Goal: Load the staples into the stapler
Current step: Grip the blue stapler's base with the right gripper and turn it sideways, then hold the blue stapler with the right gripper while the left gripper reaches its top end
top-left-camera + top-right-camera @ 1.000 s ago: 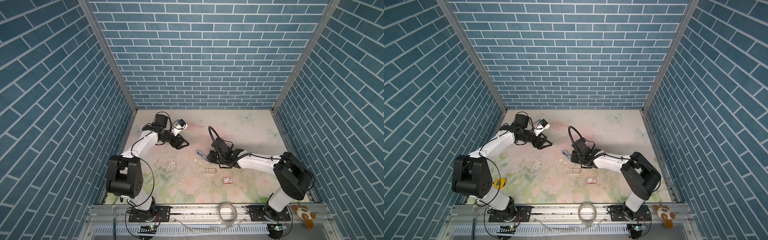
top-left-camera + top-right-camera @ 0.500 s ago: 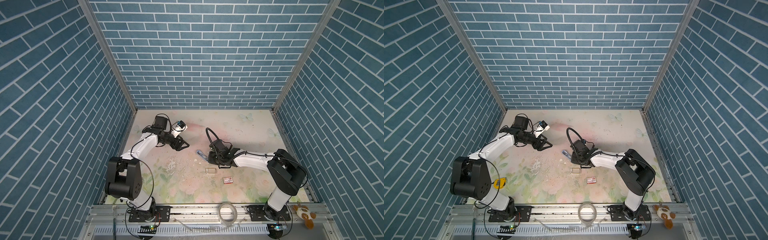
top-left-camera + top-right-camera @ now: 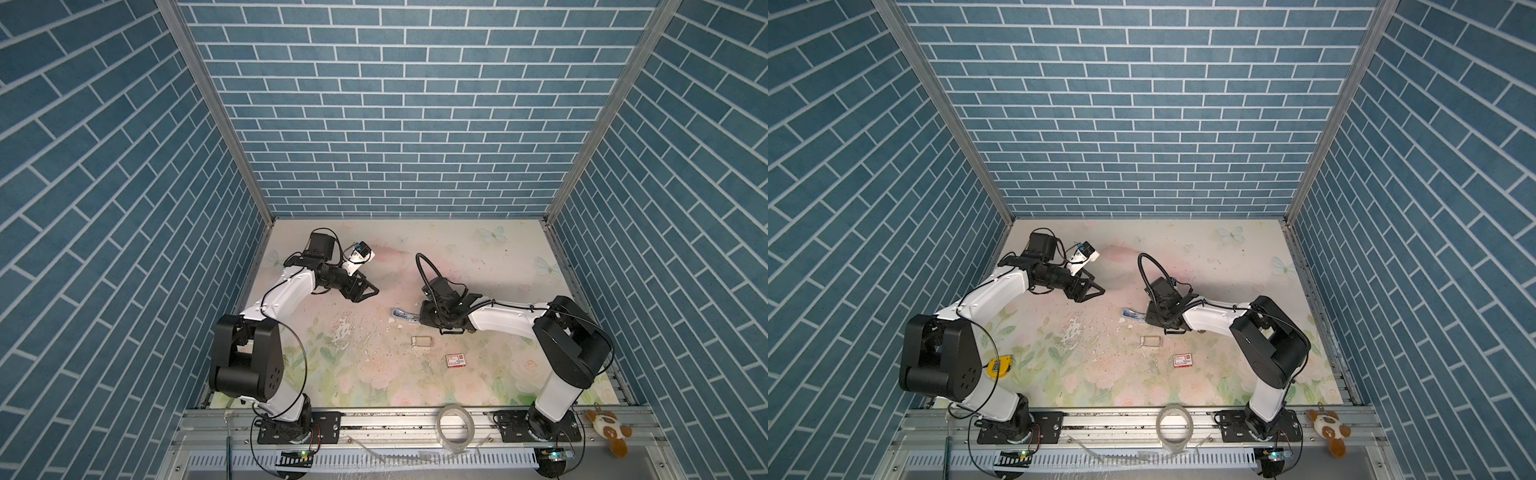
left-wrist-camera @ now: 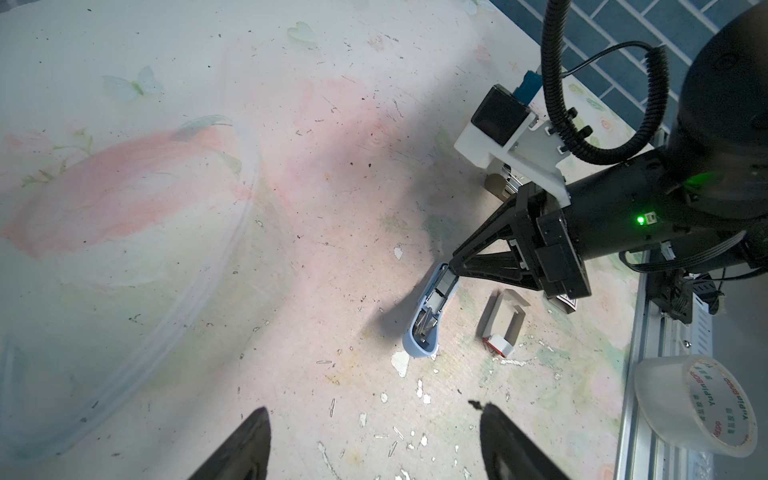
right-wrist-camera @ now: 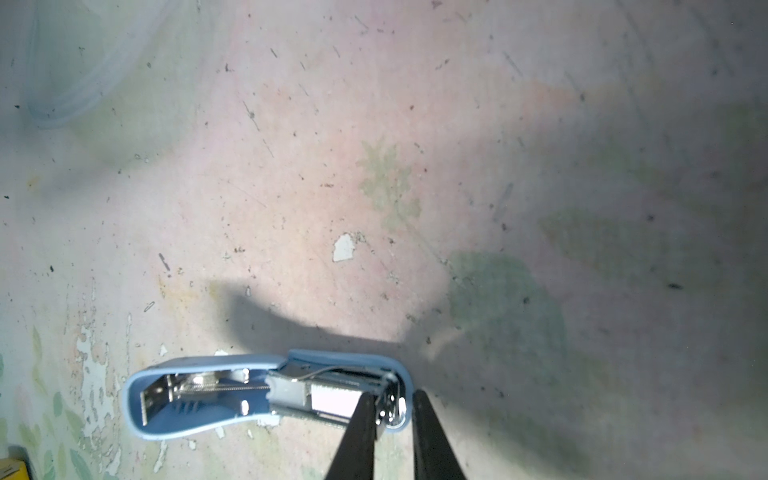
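Stapler [image 5: 199, 399], hinged open, is lying on the table [image 3: 478, 257], a bright strip, seemingly staples [image 5: 332, 400], sitting in its channel. Right gripper [image 5: 390, 415] is pinching its front end; left gripper [image 4: 374, 410] is hovering wide open, well apart.

Closed in on three sides by walls [image 3: 374, 104] papered in teal-blue brick with white mortar lines, joined at the two back corners by bare aluminium posts [image 3: 219, 112]. Floored with a pale tabletop [image 3: 478, 257] printed with faded pink blossoms, green leaves and butterflies, scuffed, speckled with dark flecks and peeled to white patches [image 3: 343, 332] near the middle. Edged on the near side by a silvery metal rail [image 3: 395, 422] and a slotted grey cable duct [image 3: 415, 459], brightly lit, with soft shadows across the print.
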